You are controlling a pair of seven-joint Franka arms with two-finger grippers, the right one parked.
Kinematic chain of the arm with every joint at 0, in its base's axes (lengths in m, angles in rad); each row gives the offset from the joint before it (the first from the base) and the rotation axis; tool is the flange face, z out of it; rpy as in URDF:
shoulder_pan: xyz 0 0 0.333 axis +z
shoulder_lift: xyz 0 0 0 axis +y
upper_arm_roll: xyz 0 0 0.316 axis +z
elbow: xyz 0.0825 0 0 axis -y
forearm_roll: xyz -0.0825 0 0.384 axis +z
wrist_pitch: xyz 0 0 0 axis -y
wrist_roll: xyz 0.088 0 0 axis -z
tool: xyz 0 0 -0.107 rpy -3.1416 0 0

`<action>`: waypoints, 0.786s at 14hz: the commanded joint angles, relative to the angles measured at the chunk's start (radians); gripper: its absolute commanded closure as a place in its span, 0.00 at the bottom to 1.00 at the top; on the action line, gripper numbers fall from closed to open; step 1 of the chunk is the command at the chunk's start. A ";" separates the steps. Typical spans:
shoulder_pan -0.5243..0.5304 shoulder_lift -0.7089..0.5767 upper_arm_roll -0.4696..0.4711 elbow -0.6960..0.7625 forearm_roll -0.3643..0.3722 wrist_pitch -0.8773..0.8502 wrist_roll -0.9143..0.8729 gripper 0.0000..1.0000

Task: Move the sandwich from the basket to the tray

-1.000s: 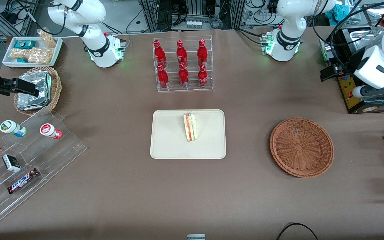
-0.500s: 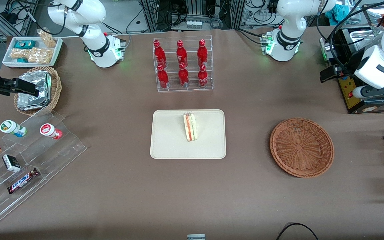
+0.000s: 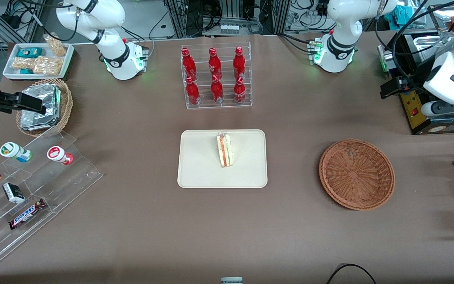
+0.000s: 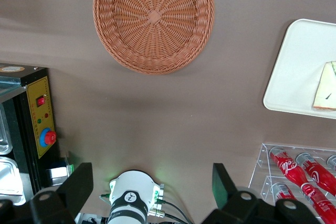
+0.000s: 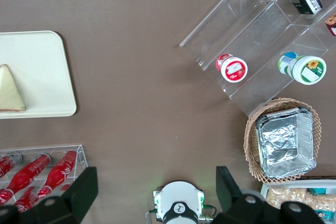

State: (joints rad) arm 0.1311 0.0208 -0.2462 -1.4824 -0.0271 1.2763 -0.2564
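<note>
Front view shows the small triangular clear-wrapped sandwich (image 3: 224,150) of pale bread with red and green filling standing on edge on the flat cream rectangular tray (image 3: 199,165), so the delivery looks done. The wide shallow reddish-brown wicker basket (image 3: 356,174) sits bare on the brown counter (image 3: 140,221), well apart toward the working arm's end. The tool (image 4: 152,187) hangs high above the counter near the basket, fingers spread wide and holding nothing, judged clear of the work.
</note>
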 commanded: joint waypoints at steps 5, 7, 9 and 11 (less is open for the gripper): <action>-0.008 0.076 -0.019 0.027 0.007 0.063 -0.109 0.00; -0.005 0.077 -0.018 0.025 0.006 0.067 -0.104 0.00; -0.002 0.071 -0.016 0.031 0.003 0.064 -0.101 0.00; -0.001 0.064 -0.013 0.111 0.006 0.010 -0.104 0.00</action>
State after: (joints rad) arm 0.1258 0.0932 -0.2573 -1.4540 -0.0273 1.3400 -0.3445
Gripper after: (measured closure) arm 0.000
